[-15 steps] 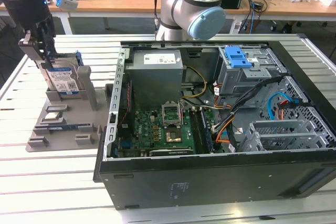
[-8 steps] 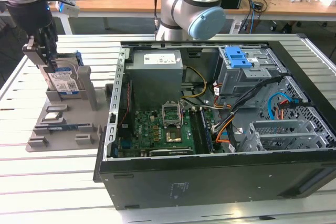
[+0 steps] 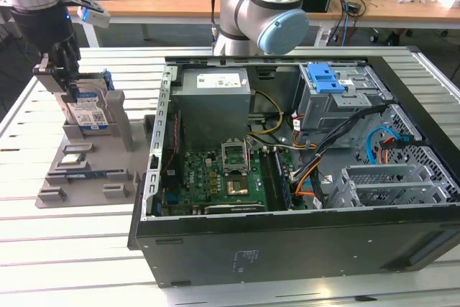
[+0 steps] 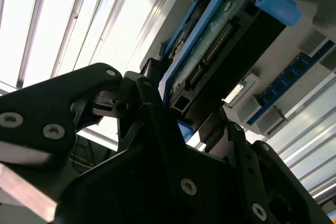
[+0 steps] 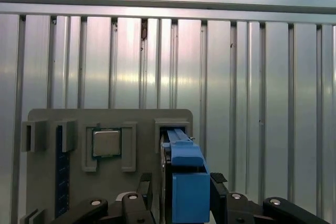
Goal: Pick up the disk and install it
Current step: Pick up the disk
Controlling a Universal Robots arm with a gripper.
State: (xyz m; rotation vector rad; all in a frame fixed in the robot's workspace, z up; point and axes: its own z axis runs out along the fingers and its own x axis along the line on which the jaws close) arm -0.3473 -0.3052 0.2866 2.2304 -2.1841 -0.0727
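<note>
My gripper point(image 3: 70, 90) is part open around the disk point(image 3: 89, 113), which stands upright on edge at the exterior view's left, over the grey parts holder point(image 3: 86, 172) on the slatted aluminium table point(image 3: 65, 249). My fingers cover the drive's top edge. Below them show its blue-and-white label and a strip of blue carrier. Its lower edge sits level with the holder's upright slot walls, and I cannot tell whether it is seated there or just clear.

In the first wrist view the drive is edge-on, so I see little but the blue bracket, with a black finger pad point(image 5: 218, 179) close to its side. A processor chip point(image 5: 106, 142) lies in a pocket just beside the slot.

The second wrist view shows the connector end, partly behind my linkage. The open computer case point(image 3: 287, 253) lies well apart, towards the exterior view's right, and my arm is cut off at the top.
</note>
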